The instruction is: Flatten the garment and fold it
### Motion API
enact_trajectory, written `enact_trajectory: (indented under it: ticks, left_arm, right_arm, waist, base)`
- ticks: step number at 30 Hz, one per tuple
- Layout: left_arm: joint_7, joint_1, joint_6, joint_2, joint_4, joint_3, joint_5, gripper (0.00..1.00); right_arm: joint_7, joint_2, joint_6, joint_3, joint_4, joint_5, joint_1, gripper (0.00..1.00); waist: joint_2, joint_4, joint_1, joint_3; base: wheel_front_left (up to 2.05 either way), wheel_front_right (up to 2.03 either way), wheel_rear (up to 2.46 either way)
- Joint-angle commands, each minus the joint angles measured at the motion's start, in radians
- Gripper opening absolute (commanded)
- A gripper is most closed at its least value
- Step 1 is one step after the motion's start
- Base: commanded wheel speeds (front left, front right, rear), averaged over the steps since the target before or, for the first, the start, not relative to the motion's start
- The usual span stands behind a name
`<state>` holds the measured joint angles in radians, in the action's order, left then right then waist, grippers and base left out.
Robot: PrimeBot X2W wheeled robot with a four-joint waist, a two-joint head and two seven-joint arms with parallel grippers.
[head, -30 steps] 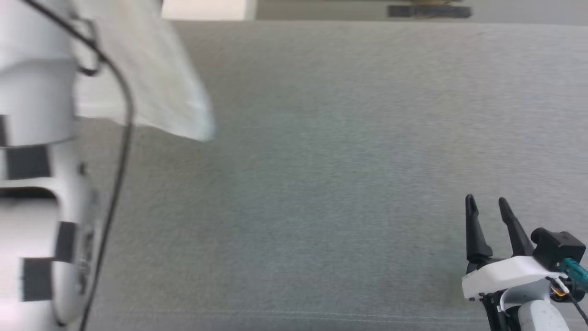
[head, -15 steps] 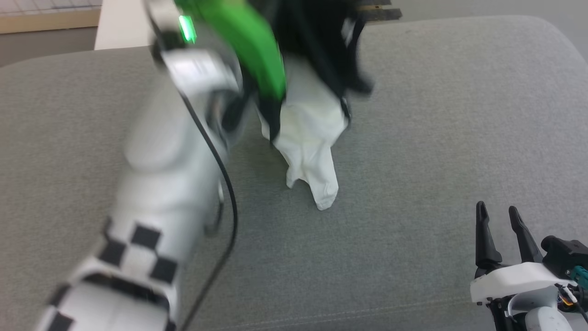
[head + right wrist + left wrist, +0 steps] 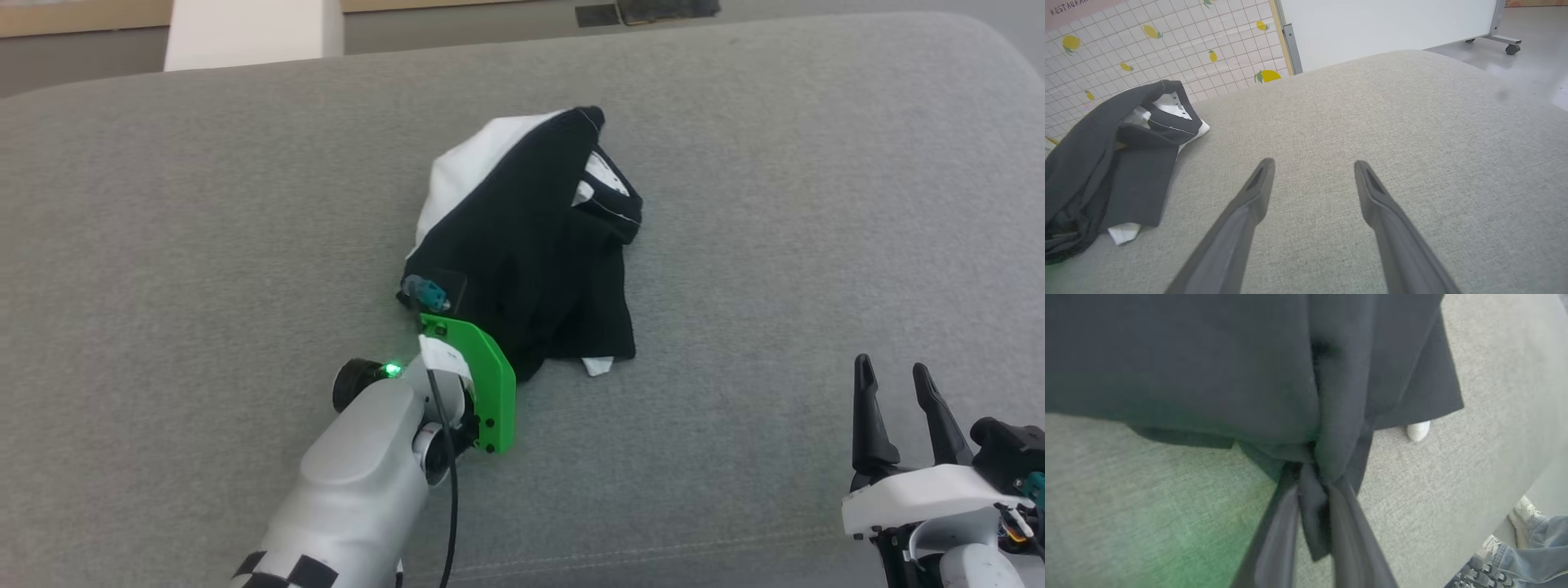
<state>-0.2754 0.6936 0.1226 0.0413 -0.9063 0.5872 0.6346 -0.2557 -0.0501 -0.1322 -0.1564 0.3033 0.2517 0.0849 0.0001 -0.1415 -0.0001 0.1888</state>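
The right gripper (image 3: 891,364) is hovering nearest, fingers spread and empty. The left gripper (image 3: 1312,479) is pinching a black fold of the garment (image 3: 531,245), which is lying crumpled on the grey cushion (image 3: 775,204), its white body mostly hidden.

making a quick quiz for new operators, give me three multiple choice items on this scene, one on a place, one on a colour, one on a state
1. Where does the garment lie?
A) on the grey cushion
B) on the floor
C) on a wooden chair

2. What colour is the cloth pinched in the left claw?
A) red
B) black
C) yellow

3. How is the right claw?
A) shut on cloth
B) shut, empty
C) open, empty

Answers:
1 A: the head view shows it heaped on the cushion.
2 B: the left wrist view shows black cloth bunched in its grip.
3 C: it stands spread over bare cushion, apart from the garment.
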Motion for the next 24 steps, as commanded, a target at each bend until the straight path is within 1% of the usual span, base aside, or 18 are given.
enact_trajectory:
  ticks: [1, 2, 4, 5, 8, 10, 13, 16, 18, 21, 23, 24]
  left_arm:
    - [-0.010, -0.009, -0.010, 0.009, -0.009, -0.013, 0.026, 0.86]
    - [-0.011, -0.002, -0.012, 0.009, 0.001, -0.027, 0.046, 1.00]
    - [-0.008, 0.015, -0.017, 0.009, 0.034, -0.063, 0.091, 1.00]
    - [0.004, 0.028, -0.019, 0.009, 0.080, -0.108, 0.142, 1.00]
    - [0.039, 0.035, -0.027, 0.015, 0.160, -0.187, 0.213, 1.00]
    - [0.069, 0.027, -0.035, 0.031, 0.216, -0.238, 0.249, 1.00]
    - [0.144, -0.008, -0.052, 0.080, 0.308, -0.296, 0.258, 1.00]
    - [0.247, -0.069, -0.081, 0.131, 0.394, -0.349, 0.239, 1.00]
    - [0.325, -0.125, -0.109, 0.170, 0.453, -0.379, 0.207, 1.00]
    - [0.426, -0.230, -0.155, 0.227, 0.538, -0.395, 0.134, 1.00]
    - [0.470, -0.300, -0.182, 0.267, 0.580, -0.373, 0.058, 1.00]
    - [0.488, -0.329, -0.192, 0.278, 0.600, -0.370, 0.033, 1.00]
  right_arm:
    - [-0.006, 0.000, 0.002, 0.001, -0.005, -0.006, -0.005, 1.00]
    - [-0.006, 0.000, 0.002, -0.002, -0.004, -0.007, -0.009, 1.00]
    - [-0.006, 0.000, 0.002, -0.003, -0.001, -0.011, -0.016, 1.00]
    - [-0.006, 0.000, 0.002, -0.008, 0.000, -0.014, -0.023, 1.00]
    - [-0.006, 0.000, 0.002, -0.013, 0.003, -0.019, -0.034, 1.00]
    - [-0.006, 0.000, 0.002, -0.015, 0.003, -0.024, -0.040, 1.00]
    - [-0.005, 0.000, 0.002, -0.014, 0.004, -0.028, -0.051, 1.00]
    - [0.001, 0.000, 0.002, -0.015, 0.001, -0.030, -0.061, 1.00]
    - [0.007, 0.000, 0.002, -0.016, -0.004, -0.031, -0.066, 1.00]
    - [0.018, 0.000, 0.002, -0.020, -0.014, -0.030, -0.074, 1.00]
    - [0.025, 0.000, 0.002, -0.024, -0.021, -0.029, -0.083, 1.00]
    - [0.028, 0.000, 0.002, -0.025, -0.024, -0.029, -0.087, 1.00]
  waist:
    - [-0.0001, 0.029, 0.0001, -0.022]
    - [-0.0001, 0.038, 0.0001, -0.029]
    - [-0.0001, 0.057, 0.0001, -0.049]
    - [-0.0001, 0.076, 0.0001, -0.067]
    - [-0.0001, 0.099, 0.0001, -0.099]
    - [-0.0001, 0.112, 0.0001, -0.117]
    - [-0.0001, 0.128, 0.0001, -0.141]
    - [-0.0001, 0.135, 0.0001, -0.160]
    - [-0.0001, 0.138, 0.0001, -0.170]
    - [-0.0001, 0.144, 0.0001, -0.183]
    - [-0.0001, 0.151, 0.0001, -0.194]
    - [-0.0001, 0.152, 0.0001, -0.196]
  base:
    - [0.00, 0.00, 0.00]
    - [0.00, 0.00, 0.00]
    - [0.00, 0.00, 0.00]
    - [0.00, 0.00, 0.00]
    - [0.00, 0.00, 0.00]
    - [0.00, 0.00, 0.00]
    - [0.00, 0.00, 0.00]
    - [0.00, 0.00, 0.00]
    - [0.00, 0.00, 0.00]
    - [0.00, 0.00, 0.00]
    - [0.00, 0.00, 0.00]
    - [0.00, 0.00, 0.00]
